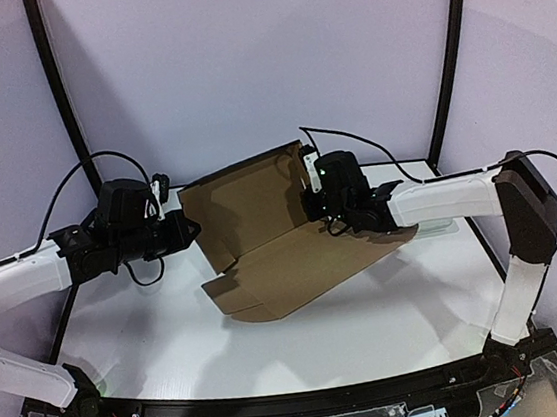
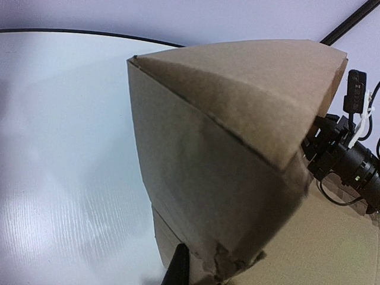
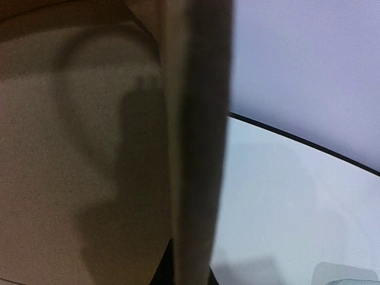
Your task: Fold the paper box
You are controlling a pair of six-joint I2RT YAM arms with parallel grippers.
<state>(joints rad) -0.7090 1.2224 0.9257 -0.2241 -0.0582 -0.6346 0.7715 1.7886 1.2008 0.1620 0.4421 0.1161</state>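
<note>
The paper box is a brown cardboard die-cut sheet lying in the middle of the white table, with its back panel raised upright. My left gripper is at that panel's left edge. In the left wrist view the cardboard fills the middle and right of the frame; one black finger shows beside a crumpled flap corner and the other is hidden behind it. My right gripper is at the panel's right edge. In the right wrist view the cardboard edge runs between my two dark fingertips, pinched.
A pale oblong case lies under the right forearm and shows in the right wrist view. Black frame poles stand at the back left and back right. The table's black rim curves behind.
</note>
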